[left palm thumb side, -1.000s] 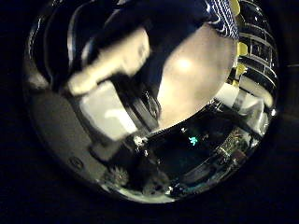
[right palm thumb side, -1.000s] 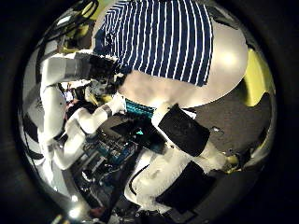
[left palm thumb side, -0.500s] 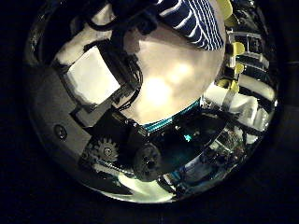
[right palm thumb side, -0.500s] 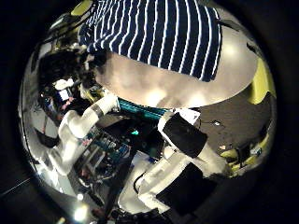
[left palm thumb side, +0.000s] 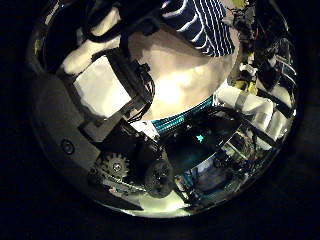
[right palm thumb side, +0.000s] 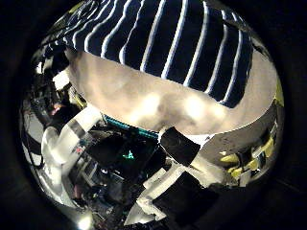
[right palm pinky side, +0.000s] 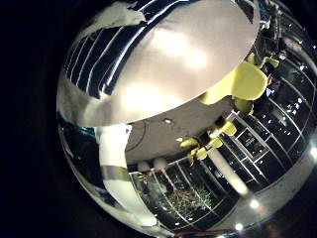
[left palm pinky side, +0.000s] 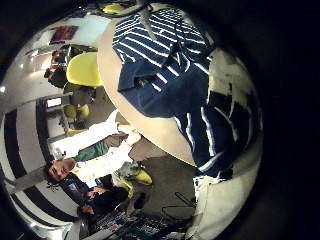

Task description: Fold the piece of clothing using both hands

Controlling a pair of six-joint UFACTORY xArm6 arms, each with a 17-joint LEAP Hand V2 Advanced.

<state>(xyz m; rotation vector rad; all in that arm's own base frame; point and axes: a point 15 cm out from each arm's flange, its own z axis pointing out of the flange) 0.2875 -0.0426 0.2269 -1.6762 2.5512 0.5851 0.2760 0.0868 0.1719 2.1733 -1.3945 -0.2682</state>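
A striped garment lies on a pale round table, one part of it folded over so that a plain dark side shows. In the right thumb side view the garment fills the upper half and is close to that palm, with the bare table beside it. My right hand shows only as black and white parts. My left hand shows as white and black blocks over the table, next to the garment's edge. The left little finger side view shows it gripping the garment.
Yellow chairs stand round the table, with one more yellow chair on the other side. The table's rim runs close below the right palm. A white arm segment hangs beyond the rim.
The right palm's camera has moved closer, so the striped garment fills more of its view. The left palm's camera has hardly moved, with the garment still at its view's edge.
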